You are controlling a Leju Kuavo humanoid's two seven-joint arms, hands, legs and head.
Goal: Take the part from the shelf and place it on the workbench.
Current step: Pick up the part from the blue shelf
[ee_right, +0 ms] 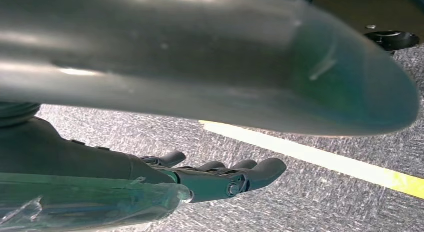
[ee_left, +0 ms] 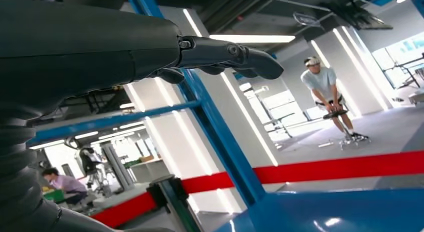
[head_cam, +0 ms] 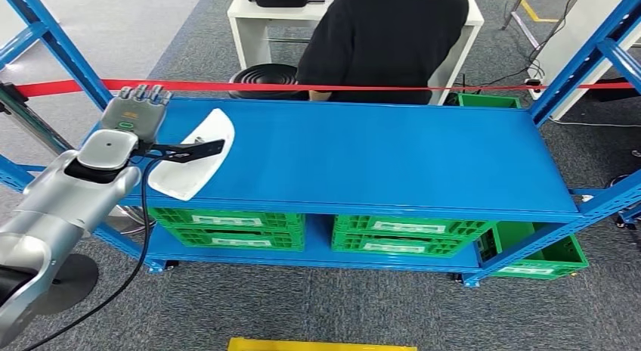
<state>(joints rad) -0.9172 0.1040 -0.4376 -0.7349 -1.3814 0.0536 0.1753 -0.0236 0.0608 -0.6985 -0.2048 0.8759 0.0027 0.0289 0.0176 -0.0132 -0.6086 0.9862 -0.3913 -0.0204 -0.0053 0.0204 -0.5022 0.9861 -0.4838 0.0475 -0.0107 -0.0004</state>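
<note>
My left hand [head_cam: 134,113] hovers with fingers extended, empty, beside the white part [head_cam: 193,156] on the blue shelf [head_cam: 378,158]. My right hand [ee_right: 220,178] hangs empty, fingers loosely spread, while green crates [head_cam: 227,226] sit below the shelf.

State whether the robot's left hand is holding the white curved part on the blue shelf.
Not holding: the left hand hovers beside the white curved part, fingers extended and empty, while the part lies on the blue shelf.

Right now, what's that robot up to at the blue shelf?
The robot is reaching its left hand over the blue shelf, beside a white part that lies on the shelf's left end. The hand holds nothing yet. Its right hand hangs low over the grey floor, also holding nothing. A person in black bends over behind the shelf.
</note>
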